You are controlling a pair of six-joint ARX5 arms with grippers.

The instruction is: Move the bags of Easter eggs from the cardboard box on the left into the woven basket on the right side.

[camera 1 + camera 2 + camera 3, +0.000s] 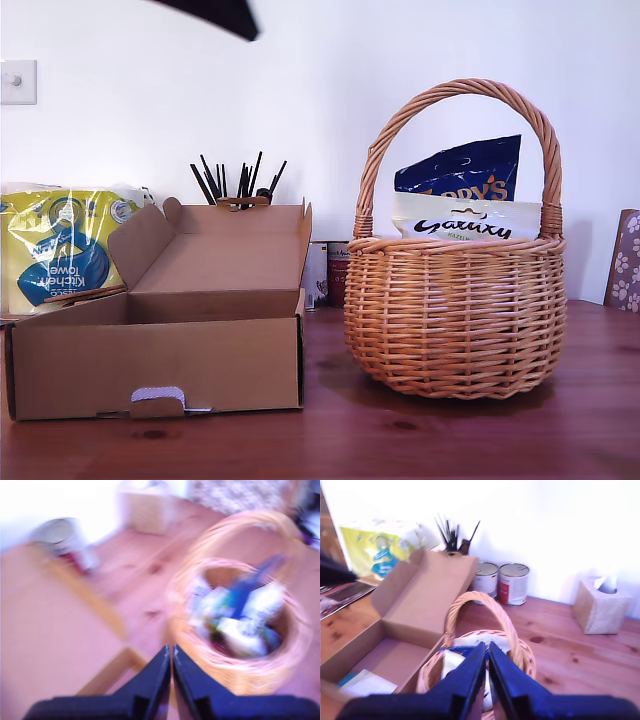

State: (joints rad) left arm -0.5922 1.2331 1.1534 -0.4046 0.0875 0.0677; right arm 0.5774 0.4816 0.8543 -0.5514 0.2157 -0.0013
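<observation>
My first gripper (171, 652) has its jaws pressed together with nothing between them. Its view is badly blurred. Ahead of and below its tips sits the woven basket (240, 675), with the dark blue pouch (250, 587) standing among pale shapes that cannot be told apart. To one side of the tips lies the cardboard box (65, 645), seen only as a brown surface with an edge.

My second gripper (487, 655) is likewise closed on nothing, jaw against jaw. It hangs above the basket, its tips over its open mouth. Directly under the tips a strip of blue and some white packaging show inside the rim. Beside the basket the box stands open, flap raised, with a light packet (362, 682) lying flat on its floor near the front wall; whether this is a bag of eggs cannot be told.

In the exterior view the dark blue pouch (465, 168) and the cream Galaxy pouch (465, 222) stand upright in the basket (455, 310), blue behind cream. The box (160, 360) sits on the wooden table (400, 440) at the exterior view's left, close to the basket but apart from it. A dark arm part (225, 15) shows at the top edge; which arm cannot be told. A kitchen towel pack (60, 245) stands behind the box.
</observation>
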